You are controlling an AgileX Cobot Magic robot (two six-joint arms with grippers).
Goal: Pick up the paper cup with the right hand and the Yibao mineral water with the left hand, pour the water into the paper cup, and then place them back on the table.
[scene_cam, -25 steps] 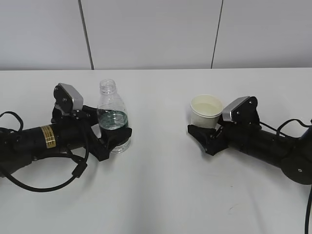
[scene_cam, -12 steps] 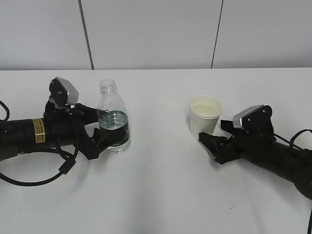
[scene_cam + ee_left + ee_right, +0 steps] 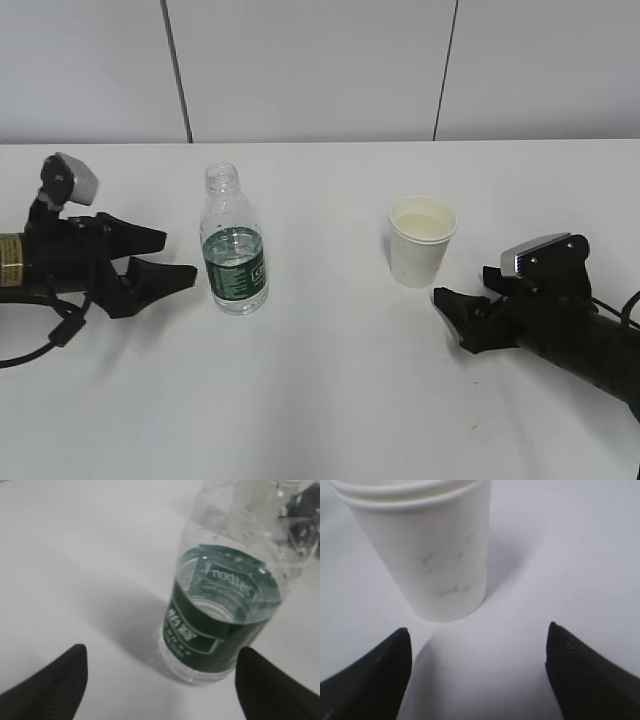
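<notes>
The Yibao mineral water bottle (image 3: 234,243) stands upright on the white table (image 3: 320,400), clear with a dark green label, capless; it also shows in the left wrist view (image 3: 222,615). The paper cup (image 3: 421,240) stands upright to its right, with liquid inside; it also shows in the right wrist view (image 3: 427,550). My left gripper (image 3: 170,256), on the yellow-stickered arm, is open and empty, a short way left of the bottle; in its wrist view the left gripper (image 3: 162,680) has jaws wide apart. My right gripper (image 3: 450,300) is open and empty, just below-right of the cup, and the right gripper (image 3: 477,665) shows wide jaws in its wrist view.
A grey panelled wall (image 3: 320,70) rises behind the table's far edge. A faint scuff mark (image 3: 478,424) lies on the table near the front right. Black cables trail from both arms at the left and right edges.
Both grippers have let go and drawn back: the left arm moved left away from the bottle, the right arm moved right and toward the front away from the cup. Bottle and cup stay standing.
</notes>
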